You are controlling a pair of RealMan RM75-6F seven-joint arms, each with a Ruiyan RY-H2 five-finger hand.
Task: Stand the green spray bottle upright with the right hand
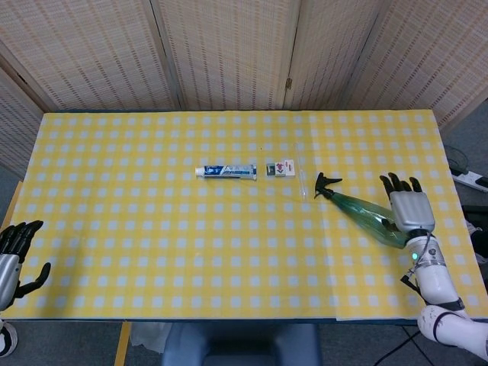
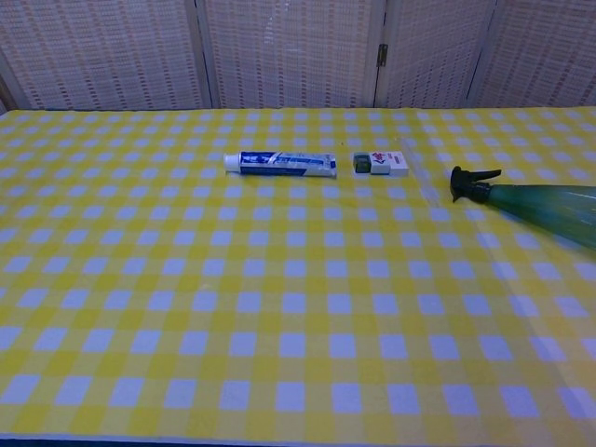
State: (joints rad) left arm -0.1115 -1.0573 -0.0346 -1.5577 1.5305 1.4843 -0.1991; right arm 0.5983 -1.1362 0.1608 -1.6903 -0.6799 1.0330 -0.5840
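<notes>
The green spray bottle (image 1: 366, 213) lies on its side on the yellow checked cloth, right of centre, its black nozzle (image 1: 326, 183) pointing up-left. In the chest view the green spray bottle (image 2: 545, 210) runs off the right edge. My right hand (image 1: 409, 207) hovers just right of the bottle's base, fingers spread and pointing away from me, holding nothing. Whether it touches the base is unclear. My left hand (image 1: 14, 252) sits open at the table's near left corner, far from the bottle.
A toothpaste tube (image 1: 226, 171) and a small white box (image 1: 280, 168) lie near the table's centre, left of the nozzle. The table's right edge (image 1: 450, 198) is close beyond my right hand. A woven screen stands behind the table.
</notes>
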